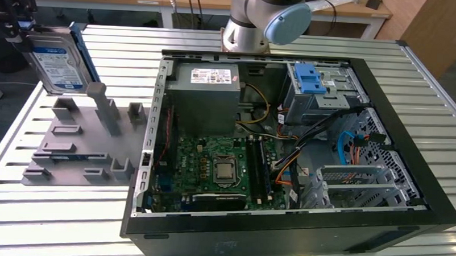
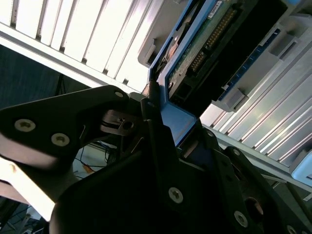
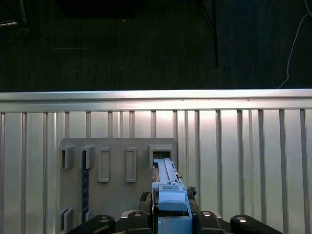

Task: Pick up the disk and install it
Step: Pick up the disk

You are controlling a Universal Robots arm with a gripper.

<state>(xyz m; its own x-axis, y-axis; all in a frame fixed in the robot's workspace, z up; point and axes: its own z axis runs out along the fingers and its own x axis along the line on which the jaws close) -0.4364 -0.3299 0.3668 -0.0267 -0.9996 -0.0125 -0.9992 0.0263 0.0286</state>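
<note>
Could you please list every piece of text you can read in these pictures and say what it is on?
None can be read.
White-and-blue label on the blue-framed silver-metal disk, held by the gripper: print too small.
White sticker on the grey metal box in the black computer case: too small.

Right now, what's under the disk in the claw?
The grey slotted holder, lying on the slatted table. The disk hangs in the air above it, so they don't touch.
</note>
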